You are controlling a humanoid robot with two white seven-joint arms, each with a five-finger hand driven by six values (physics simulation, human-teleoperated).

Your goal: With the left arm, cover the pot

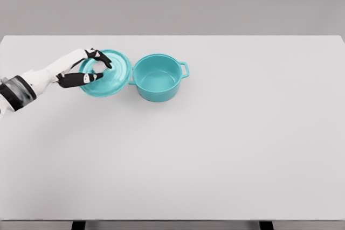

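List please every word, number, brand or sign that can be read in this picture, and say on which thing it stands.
There are none: no text shows on the pot, the lid, the left hand at the lid, or the table.

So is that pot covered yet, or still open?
Open. The pot shows its bare inside, and the lid is held up beside it above the table, in the left hand.
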